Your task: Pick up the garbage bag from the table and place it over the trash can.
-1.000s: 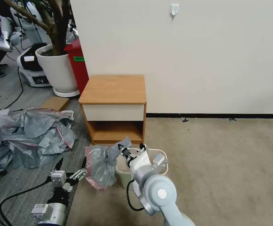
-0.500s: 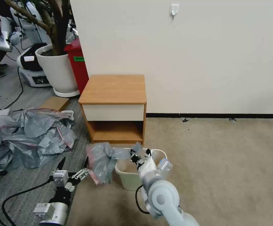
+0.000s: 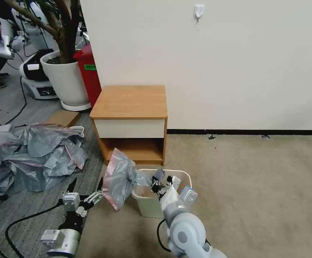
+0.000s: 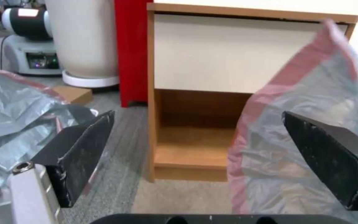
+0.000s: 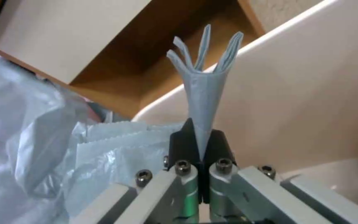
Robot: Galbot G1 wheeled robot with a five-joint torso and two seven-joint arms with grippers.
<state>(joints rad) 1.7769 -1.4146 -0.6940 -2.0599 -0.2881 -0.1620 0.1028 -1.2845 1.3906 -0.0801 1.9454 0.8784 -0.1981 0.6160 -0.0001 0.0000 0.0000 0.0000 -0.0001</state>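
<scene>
Right wrist view: right gripper (image 5: 202, 146) jaws pinched on a pleat of the garbage bag (image 3: 121, 179) above the trash can (image 3: 177, 173); bulk hangs outside. Left gripper (image 3: 86, 186) spread wide beside it, probably for the pink rim.

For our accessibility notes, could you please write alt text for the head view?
The right gripper, shut on the garbage bag, holds it over the trash can before the table. The left gripper is open beside the bag.
</scene>
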